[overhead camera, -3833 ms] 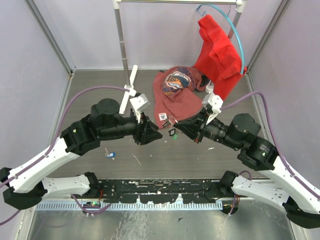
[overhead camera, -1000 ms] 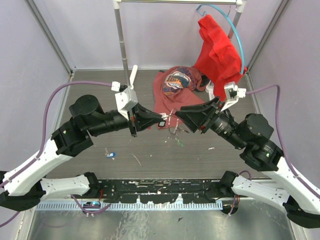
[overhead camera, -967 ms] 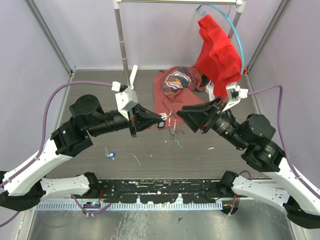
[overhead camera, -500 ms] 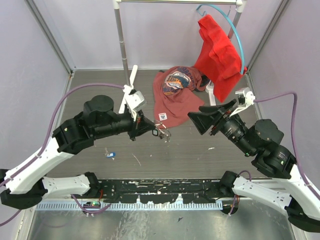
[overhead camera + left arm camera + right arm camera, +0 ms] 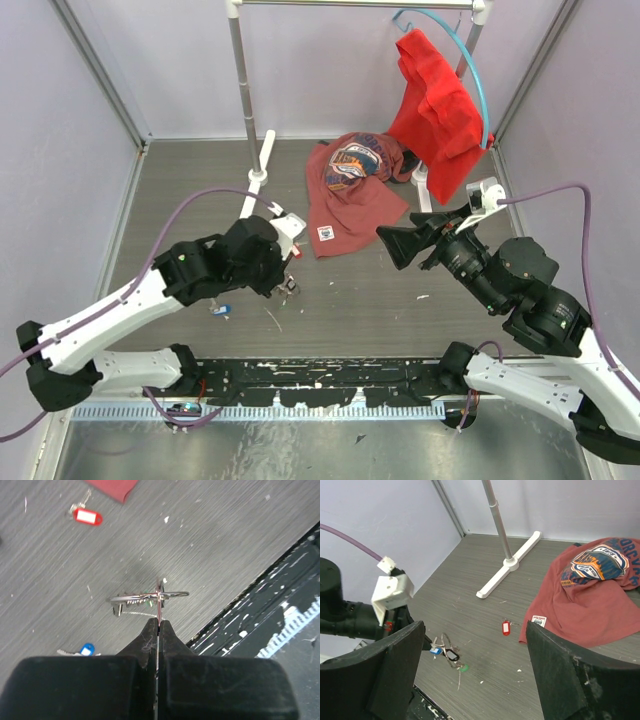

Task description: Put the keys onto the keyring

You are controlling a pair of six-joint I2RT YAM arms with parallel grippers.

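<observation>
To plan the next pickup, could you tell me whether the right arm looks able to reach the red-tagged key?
Probably yes: the red-tagged key lies uncovered on the table beside the printed shirt, the right gripper faces it with jaws open, and nothing lies between.

grey wood-grain table (image 5: 190, 180), streaked and scuffed; a crumpled red t-shirt (image 5: 350, 200) with a round printed graphic lies at the far middle, a white label at its near hem; to its left the white foot (image 5: 262, 160) of a rack pole rests flat on the surface; a red-tagged key (image 5: 506, 627) lies just beside the shirt's near left edge; a blue-tagged key (image 5: 221, 310) lies well apart from it, nearer the front on the left; small white flecks (image 5: 422, 296) are scattered about; a black strip (image 5: 320, 372), chipped white, runs along the near edge
</observation>
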